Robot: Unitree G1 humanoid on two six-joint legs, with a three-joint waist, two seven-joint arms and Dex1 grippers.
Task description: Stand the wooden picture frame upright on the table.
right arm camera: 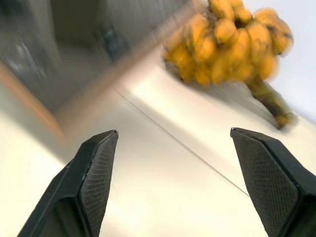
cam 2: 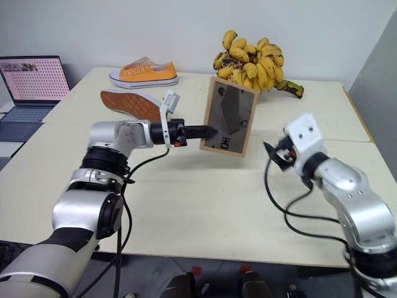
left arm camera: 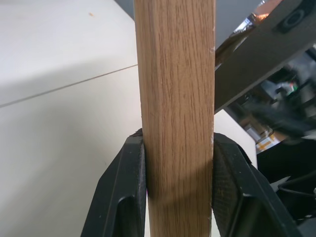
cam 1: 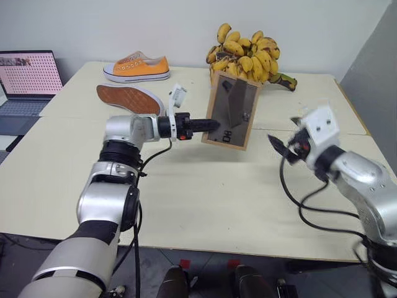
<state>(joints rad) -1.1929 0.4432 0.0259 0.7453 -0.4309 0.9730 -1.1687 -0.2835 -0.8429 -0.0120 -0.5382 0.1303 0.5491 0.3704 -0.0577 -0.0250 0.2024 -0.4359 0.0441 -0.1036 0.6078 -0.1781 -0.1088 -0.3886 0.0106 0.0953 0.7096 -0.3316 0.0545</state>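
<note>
Now your left gripper (cam 1: pixel 211 125) clamps the picture frame's (cam 1: pixel 232 112) left edge, right gripper (cam 1: pixel 280 146) part open, empty; lower it squarely onto the table (cam 1: pixel 205 198), stand out.

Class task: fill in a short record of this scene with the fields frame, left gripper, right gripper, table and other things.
frame: small light-wood picture frame, grey-brown back facing the camera, tilted
left gripper: left gripper shut on frame's edge
right gripper: right gripper open, apart from frame
table: pale cream two-section table
other things: bunch of yellow bananas, two orange canvas shoes, open laptop
</note>
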